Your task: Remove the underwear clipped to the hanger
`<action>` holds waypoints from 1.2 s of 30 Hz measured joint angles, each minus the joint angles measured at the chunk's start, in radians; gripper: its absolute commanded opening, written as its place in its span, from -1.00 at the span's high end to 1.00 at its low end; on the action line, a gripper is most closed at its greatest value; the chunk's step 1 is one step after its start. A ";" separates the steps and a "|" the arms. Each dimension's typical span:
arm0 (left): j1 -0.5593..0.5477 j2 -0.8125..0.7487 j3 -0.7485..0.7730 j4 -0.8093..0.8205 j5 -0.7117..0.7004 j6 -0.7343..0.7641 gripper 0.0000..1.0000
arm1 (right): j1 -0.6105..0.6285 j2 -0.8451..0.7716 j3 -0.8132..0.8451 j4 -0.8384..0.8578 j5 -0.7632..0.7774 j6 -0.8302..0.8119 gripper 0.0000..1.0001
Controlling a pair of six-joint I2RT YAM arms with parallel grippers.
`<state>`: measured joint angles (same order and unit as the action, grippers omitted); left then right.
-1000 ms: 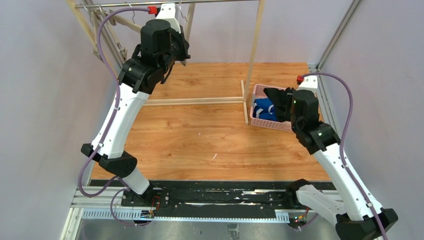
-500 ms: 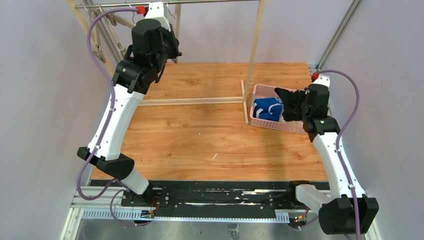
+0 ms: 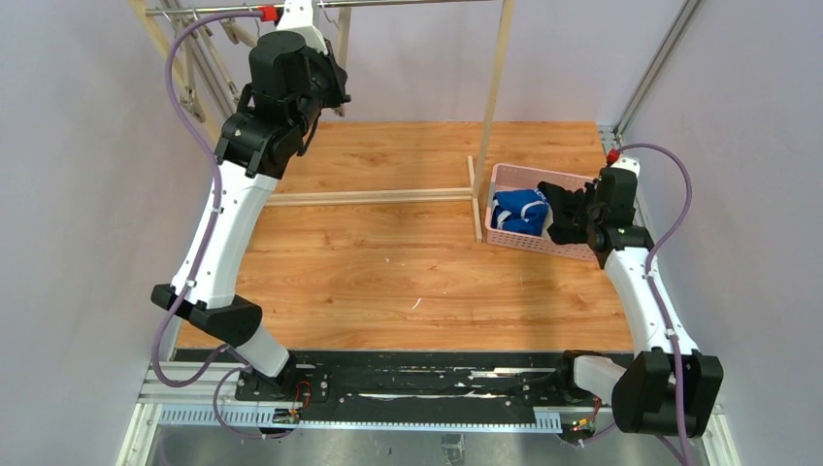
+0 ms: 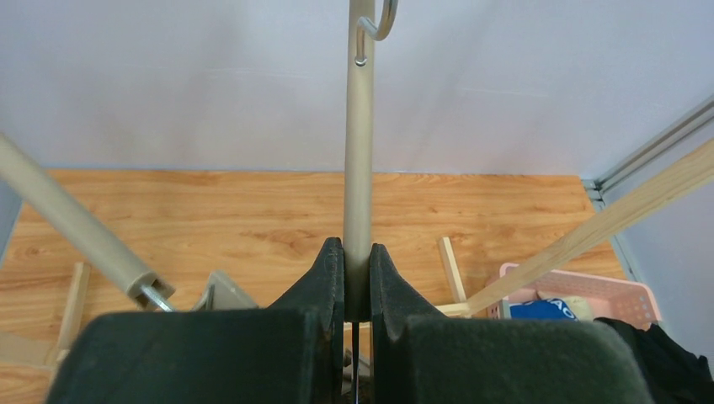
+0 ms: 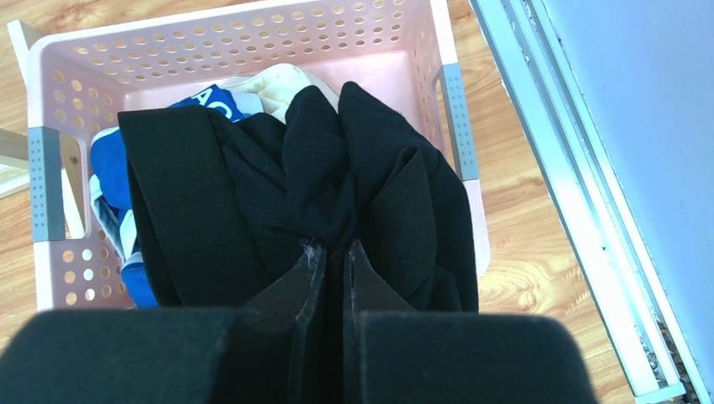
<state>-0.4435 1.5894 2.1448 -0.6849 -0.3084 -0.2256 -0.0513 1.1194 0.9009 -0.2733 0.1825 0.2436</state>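
**Black underwear pinched over the basket; left jaws clamped on a hanger**

In the top view the right arm (image 3: 641, 291) extended from the lower right corner to the pink basket (image 3: 501, 177), which sat at the right edge of the wooden tabletop (image 3: 388, 262). Its jaws were all but closed and pinched a bunched fold of the black underwear (image 5: 253, 185). In the right wrist view the black cloth fanned out from that pinch across the middle of the frame and covered most of the basket's opening. Whether it touched the pieces beneath could not be told.

The blue underwear (image 5: 108, 168), edged in white, lay inside the basket at the left of that frame, partly under the black cloth. A patch of the cream underwear (image 5: 282, 82) showed in the upper middle, close to the basket's far wall.

The left arm (image 3: 238, 209) stretched to the upper left of the top view. In the left wrist view its jaws were shut on a pale hanger, one jaw on each side, and the hanger ran straight up the centre of the frame. A metal hook (image 4: 387, 18) curled from the hanger at the top edge. A pale tube (image 4: 67, 223) slanted across the left of the frame, and a pale wooden bar (image 4: 606, 220) crossed the right, above the basket in the lower right corner.
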 measured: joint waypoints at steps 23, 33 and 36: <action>0.024 -0.083 -0.206 0.141 0.041 -0.010 0.60 | -0.011 -0.009 -0.036 0.053 -0.064 0.019 0.96; 0.024 -0.249 -0.291 0.167 0.051 0.024 0.23 | -0.011 0.018 -0.036 0.064 -0.082 0.015 -0.08; 0.024 -0.271 -0.297 0.169 0.058 0.030 0.11 | -0.011 0.038 -0.035 0.078 -0.093 0.011 -0.24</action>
<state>-0.4198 1.3186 1.8477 -0.5163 -0.2501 -0.1959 -0.0620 1.1572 0.8654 -0.1955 0.0891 0.2550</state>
